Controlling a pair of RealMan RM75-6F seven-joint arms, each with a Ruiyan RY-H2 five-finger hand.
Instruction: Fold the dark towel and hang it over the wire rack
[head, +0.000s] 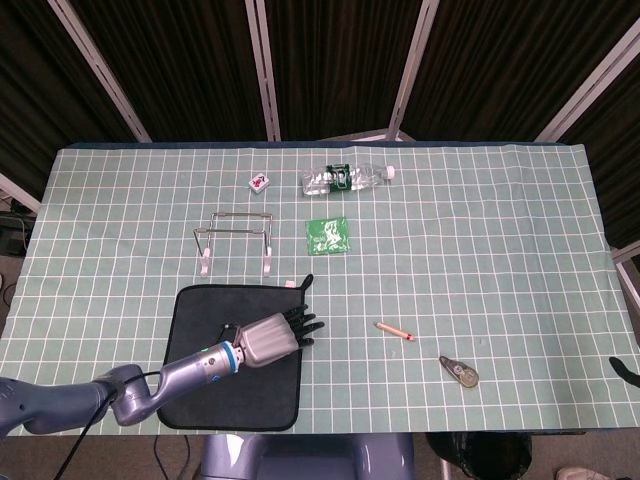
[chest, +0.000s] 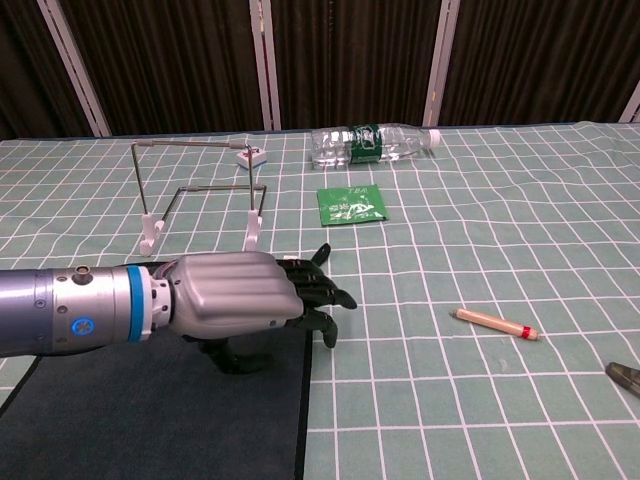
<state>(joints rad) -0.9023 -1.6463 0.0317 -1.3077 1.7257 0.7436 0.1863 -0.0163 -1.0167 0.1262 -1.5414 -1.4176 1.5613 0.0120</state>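
1. Now, your left hand (head: 272, 337) hovers low over the right edge of the dark towel (head: 200, 385), fingers (chest: 325, 291) extended and a little apart, holding nothing; whether the thumb touches the cloth you cannot tell.
2. That towel lies flat and unfolded at the table's near edge.
3. Just beyond it stands the wire rack (head: 236, 238), upright and bare.
4. Further right lie a green packet (head: 327, 235), a plastic bottle (head: 345, 178) on its side, and a pencil (head: 394, 330).
5. Your right hand is out of sight but for a black finger at the head picture's right edge.
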